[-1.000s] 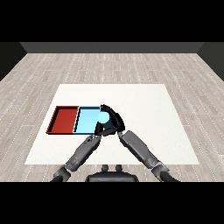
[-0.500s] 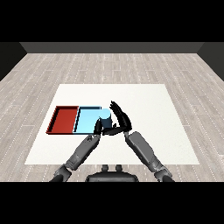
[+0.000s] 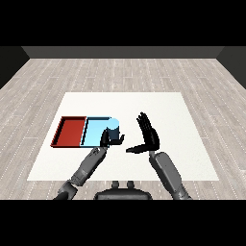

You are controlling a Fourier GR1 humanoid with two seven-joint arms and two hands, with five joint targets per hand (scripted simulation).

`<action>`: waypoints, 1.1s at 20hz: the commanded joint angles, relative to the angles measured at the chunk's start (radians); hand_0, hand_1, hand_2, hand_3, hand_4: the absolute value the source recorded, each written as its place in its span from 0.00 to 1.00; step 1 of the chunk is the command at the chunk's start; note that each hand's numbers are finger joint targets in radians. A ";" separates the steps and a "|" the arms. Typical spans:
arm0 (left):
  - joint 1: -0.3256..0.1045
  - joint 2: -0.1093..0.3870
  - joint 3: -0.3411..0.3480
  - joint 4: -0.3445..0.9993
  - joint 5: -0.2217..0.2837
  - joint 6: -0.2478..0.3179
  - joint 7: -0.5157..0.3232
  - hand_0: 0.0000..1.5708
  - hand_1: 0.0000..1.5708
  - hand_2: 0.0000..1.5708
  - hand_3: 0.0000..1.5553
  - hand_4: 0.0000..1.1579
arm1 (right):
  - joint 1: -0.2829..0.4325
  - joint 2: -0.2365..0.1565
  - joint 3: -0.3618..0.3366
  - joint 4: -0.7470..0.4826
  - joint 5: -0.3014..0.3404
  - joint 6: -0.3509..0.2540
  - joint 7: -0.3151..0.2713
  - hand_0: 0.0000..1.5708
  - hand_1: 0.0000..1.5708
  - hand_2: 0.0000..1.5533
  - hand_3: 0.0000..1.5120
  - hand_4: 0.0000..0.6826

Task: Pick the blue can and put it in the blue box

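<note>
The blue can (image 3: pixel 111 127) is held upright at the right edge of the light blue tray (image 3: pixel 93 133). My left hand holds it. My right hand (image 3: pixel 150 135) is open to the right of the can and apart from it, with its fingers straight up and its thumb pointing left. My left hand (image 3: pixel 105 139) grips the can near the tray's near right corner, fingers curled around it, and hides the can's base.
The red tray (image 3: pixel 71 132) lies directly left of the light blue tray and holds nothing. Both trays sit on the left half of the white table (image 3: pixel 158 108). Grey wooden floor surrounds the table.
My right hand has let go of the blue can and drawn back to the right with its fingers spread. The can stays in my left hand. The left hand has barely moved.
</note>
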State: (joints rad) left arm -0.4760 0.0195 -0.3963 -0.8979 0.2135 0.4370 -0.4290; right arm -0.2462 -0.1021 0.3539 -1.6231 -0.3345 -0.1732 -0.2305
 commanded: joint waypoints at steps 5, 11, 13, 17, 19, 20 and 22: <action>-0.052 0.052 0.077 0.028 -0.017 -0.013 0.083 1.00 1.00 1.00 0.96 0.98 | 0.167 -0.129 -0.203 -0.202 -0.120 0.077 -0.004 0.00 0.00 0.00 0.00 0.00; -0.030 0.194 0.176 0.099 -0.008 -0.041 0.133 1.00 1.00 1.00 0.96 0.98 | 0.188 -0.119 -0.226 -0.155 -0.070 0.059 -0.030 0.00 0.00 0.00 0.00 0.00; -0.109 0.225 0.233 0.209 0.017 -0.076 0.167 1.00 1.00 1.00 0.96 0.96 | 0.221 -0.142 -0.269 -0.182 -0.130 0.092 -0.006 0.00 0.00 0.00 0.00 0.00; -0.099 0.317 0.272 0.332 0.003 -0.117 0.157 1.00 1.00 1.00 0.97 0.94 | 0.182 -0.131 -0.287 -0.113 -0.108 0.096 -0.034 0.00 0.00 0.00 0.00 0.00; -0.177 0.251 0.266 0.412 -0.033 -0.058 0.207 1.00 1.00 1.00 0.97 0.91 | 0.171 -0.076 -0.254 -0.072 -0.058 0.066 -0.074 0.00 0.00 0.00 0.00 0.00; -0.226 0.265 0.280 0.509 -0.037 -0.100 0.183 1.00 1.00 1.00 0.96 0.92 | 0.138 -0.075 -0.256 -0.080 -0.061 0.044 -0.034 0.00 0.00 0.00 0.00 0.00; -0.286 0.282 0.285 0.573 -0.050 -0.072 0.262 1.00 1.00 1.00 0.96 0.91 | 0.128 -0.089 -0.260 -0.074 -0.054 0.039 -0.010 0.00 0.00 0.00 0.00 0.00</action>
State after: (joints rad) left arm -0.6757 0.2830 -0.1321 -0.4591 0.1848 0.3534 -0.2338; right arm -0.0741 -0.2052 0.0942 -1.7342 -0.4095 -0.1122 -0.2545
